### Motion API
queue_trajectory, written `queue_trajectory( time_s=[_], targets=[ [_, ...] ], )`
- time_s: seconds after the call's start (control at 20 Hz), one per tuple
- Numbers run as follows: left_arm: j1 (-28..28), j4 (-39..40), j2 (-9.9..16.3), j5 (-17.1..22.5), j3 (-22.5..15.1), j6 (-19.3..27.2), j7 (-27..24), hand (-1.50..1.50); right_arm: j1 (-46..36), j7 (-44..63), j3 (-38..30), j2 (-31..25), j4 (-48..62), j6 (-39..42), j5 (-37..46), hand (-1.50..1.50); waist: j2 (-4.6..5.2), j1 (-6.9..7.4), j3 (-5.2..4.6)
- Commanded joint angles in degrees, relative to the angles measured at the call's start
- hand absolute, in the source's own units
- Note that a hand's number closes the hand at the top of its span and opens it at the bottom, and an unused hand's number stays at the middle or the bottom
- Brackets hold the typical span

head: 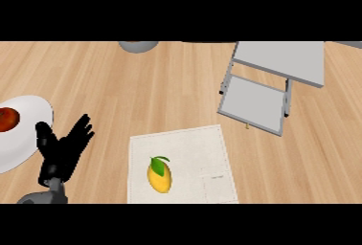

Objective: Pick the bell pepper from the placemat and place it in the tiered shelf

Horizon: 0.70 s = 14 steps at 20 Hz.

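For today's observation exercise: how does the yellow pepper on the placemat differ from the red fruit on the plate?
1. The pepper is yellow-orange with a green stem; the fruit is red.
2. The pepper lies on the pale square placemat; the fruit sits on a white round plate.
3. The pepper shows whole; the fruit is cut off by the left edge.
Both rest on the wooden counter, untouched.

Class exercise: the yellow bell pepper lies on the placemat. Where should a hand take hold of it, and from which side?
Probably across the yellow bell pepper's middle, coming from above. It lies long-ways on the flat placemat, green stem end pointing away, its long sides exposed. Only the left hand shows, open, left of the mat.
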Motion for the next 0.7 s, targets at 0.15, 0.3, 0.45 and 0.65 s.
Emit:
queue_trajectory(
  time_s=[0.15,0.3,0.45,0.65],
  targets=[
    [2.59,0.96,1.92,1.22,1.72,-2.54,-1.05,0.00,6.93,1.81,-8.07,-7.37,-5.88,-2.18,-2.96,-1.50,0.04,-0.25,0.01],
    [-1.76,4.37,-0.64,-0.65,1.05,0.53,-2.44,0.00,10.05,8.05,-9.25,-9.25,-16.38,4.12,-6.50,-1.50,-0.17,-1.33,-0.03],
    [1.46,-0.31,-2.14,-1.62,-1.12,1.59,-0.07,0.00,15.62,8.39,-13.10,-11.68,-20.11,9.11,-12.69,-1.50,-0.17,-0.72,0.00],
    [-0.25,2.74,-1.09,-1.53,0.50,0.92,-2.01,0.00,24.55,4.67,-19.30,-12.27,-25.35,12.37,-20.89,-1.50,-0.02,-0.76,0.00]
  ],
)
